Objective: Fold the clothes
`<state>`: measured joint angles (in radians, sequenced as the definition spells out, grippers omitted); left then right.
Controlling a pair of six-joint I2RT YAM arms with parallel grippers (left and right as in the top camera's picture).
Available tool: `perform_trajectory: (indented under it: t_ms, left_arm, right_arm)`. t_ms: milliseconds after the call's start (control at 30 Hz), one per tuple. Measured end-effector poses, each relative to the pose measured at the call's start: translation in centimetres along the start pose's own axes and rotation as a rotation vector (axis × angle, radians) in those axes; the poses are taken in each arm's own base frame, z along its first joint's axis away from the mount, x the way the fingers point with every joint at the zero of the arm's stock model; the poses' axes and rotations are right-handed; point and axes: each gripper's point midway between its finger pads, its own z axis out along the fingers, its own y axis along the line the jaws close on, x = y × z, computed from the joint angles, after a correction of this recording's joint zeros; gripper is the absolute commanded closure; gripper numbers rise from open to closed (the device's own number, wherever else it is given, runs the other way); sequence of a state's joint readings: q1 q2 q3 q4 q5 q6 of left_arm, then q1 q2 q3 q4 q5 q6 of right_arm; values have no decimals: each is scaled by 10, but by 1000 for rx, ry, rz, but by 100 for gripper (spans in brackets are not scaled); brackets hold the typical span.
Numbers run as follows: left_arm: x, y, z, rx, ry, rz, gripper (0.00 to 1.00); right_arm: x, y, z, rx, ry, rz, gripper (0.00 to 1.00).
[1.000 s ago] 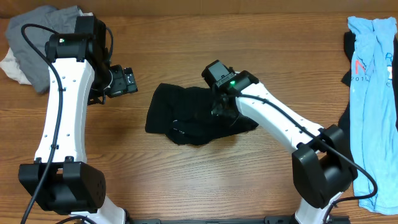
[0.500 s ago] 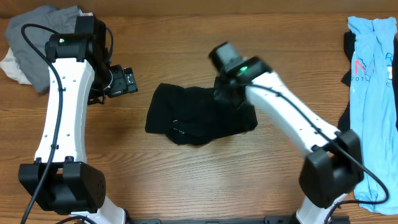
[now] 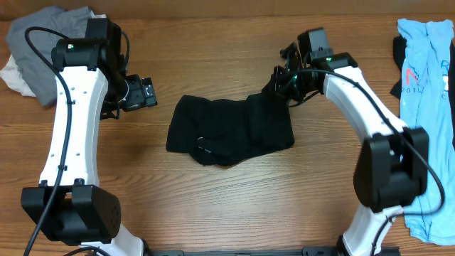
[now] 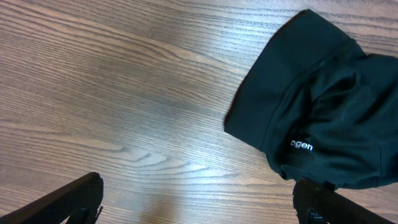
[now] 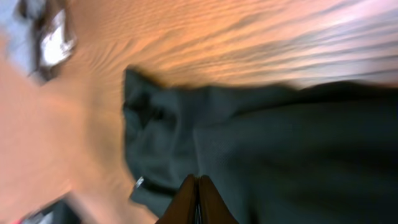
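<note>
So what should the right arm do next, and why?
Probably pull the pinched corner outward to spread it: the right gripper is shut on an edge of the black T-shirt, which lies bunched; the left gripper hangs open beside it.

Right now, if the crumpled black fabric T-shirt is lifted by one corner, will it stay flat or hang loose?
Probably floppy: the crumpled black T-shirt lies in soft folds and stretches up to the shut right gripper. Likely light, since one pinched corner carries that edge. It may slide on the smooth wooden table.
</note>
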<state>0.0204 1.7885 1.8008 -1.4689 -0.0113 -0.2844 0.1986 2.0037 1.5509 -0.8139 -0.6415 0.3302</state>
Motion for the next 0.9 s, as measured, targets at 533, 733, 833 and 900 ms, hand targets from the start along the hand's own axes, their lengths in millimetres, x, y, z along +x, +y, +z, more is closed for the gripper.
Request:
perform_trajectory:
  t_ms: [533, 733, 833, 900]
  left_arm:
    - [0, 0, 0, 0, 0, 0, 0]
    - [0, 0, 0, 0, 1, 0, 0]
    - [0, 0, 0, 0, 0, 0, 0]
    - [0, 0, 0, 0, -1, 0, 0]
  right_arm:
    - [32, -28, 73, -287, 264, 145, 96]
    - [38, -31, 55, -257, 290, 220, 96]
    - [39, -14, 29, -253, 268, 186, 96]
    - [40, 6, 5, -266, 238, 129, 94]
